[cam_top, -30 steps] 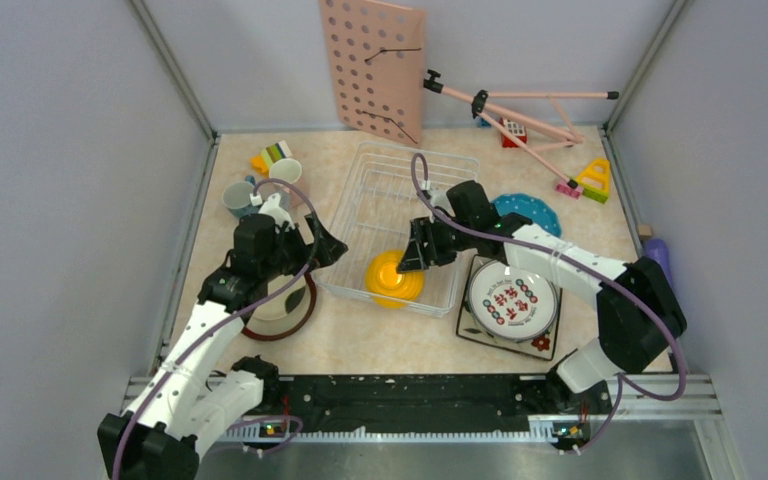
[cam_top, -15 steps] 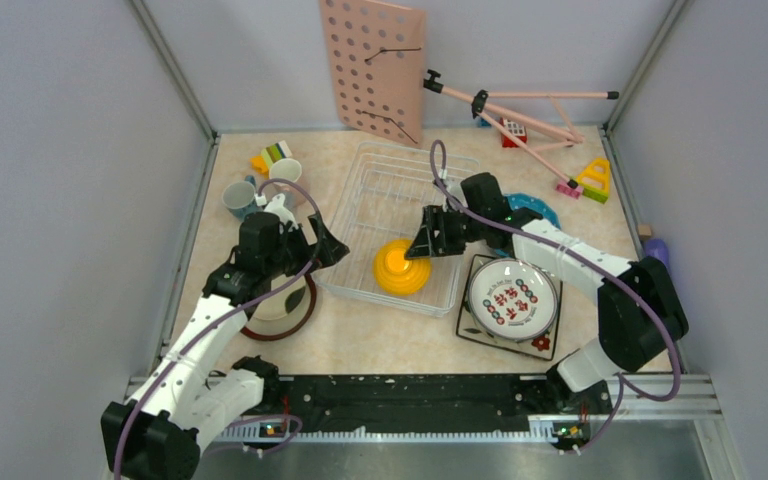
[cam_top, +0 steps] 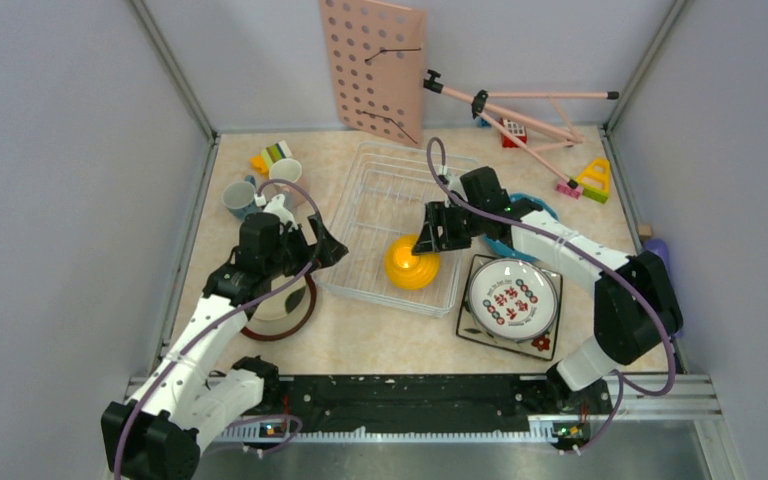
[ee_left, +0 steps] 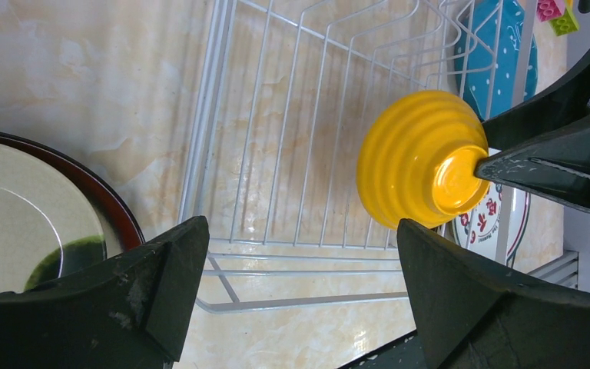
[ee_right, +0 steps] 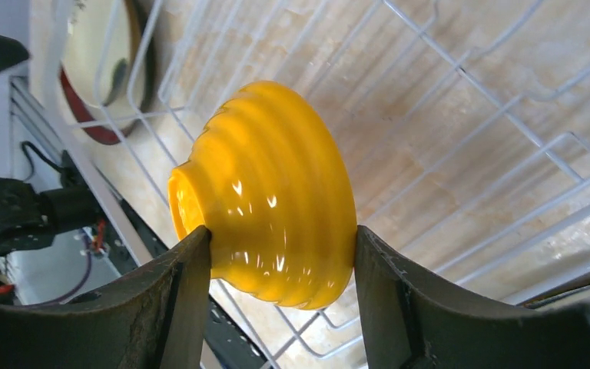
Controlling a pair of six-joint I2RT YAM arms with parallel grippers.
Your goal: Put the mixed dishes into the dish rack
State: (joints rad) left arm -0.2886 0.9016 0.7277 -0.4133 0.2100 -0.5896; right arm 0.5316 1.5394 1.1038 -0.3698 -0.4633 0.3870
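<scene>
- Nearest the arms' bases, at 4 o'clock on the worktop, the round white patterned plate lies on top of the square flowered black-rimmed plate.
- At 8 o'clock the brown-rimmed cream plate lies flat, just beside the near left corner of the dish rack.
- The left hand hovers above that plate's far edge, fingers spread wide and grasping nothing.
- At centre, the right hand is clamped on the yellow bowl, one finger on each side of its ribbed wall. The bowl is upside down and tilted, with its foot turned up. It sits inside the wire walls at the rack's 5 o'clock corner; whether it touches the wires cannot be told.
- At 2 o'clock the teal dotted plate lies just outside the rack's right wall, partly under the right arm.
- At 10 o'clock the teal mug and pink mug stand near each other, with toy blocks just beyond.
- At 12 o'clock a pink pegboard leans on the back wall.
</scene>
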